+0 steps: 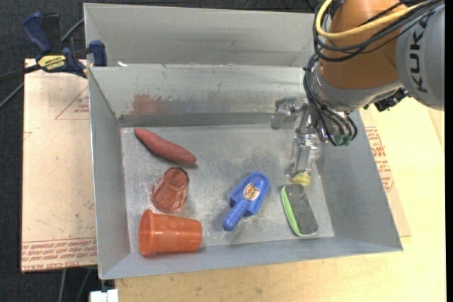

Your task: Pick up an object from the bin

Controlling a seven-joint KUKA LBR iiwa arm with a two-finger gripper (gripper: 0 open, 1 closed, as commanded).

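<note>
Hanging low over the right side of the grey bin (pixel 212 85), the hand (pixel 302 177) is at the far end of a flat grey pad with a green rim (pixel 300 210); whether it is apart or together I cannot tell. Beside the pad lies a blue plastic toy (pixel 245 201). Well left are a red oblong piece (pixel 164 146), a clear pink cup (pixel 170 190) and an orange cup (pixel 169 233) on its side.

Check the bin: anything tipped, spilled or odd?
Both cups are down: the orange cup lies on its side in the lower-left corner, and the clear pink cup just above it looks tipped too. No spill or damage visible.
</note>
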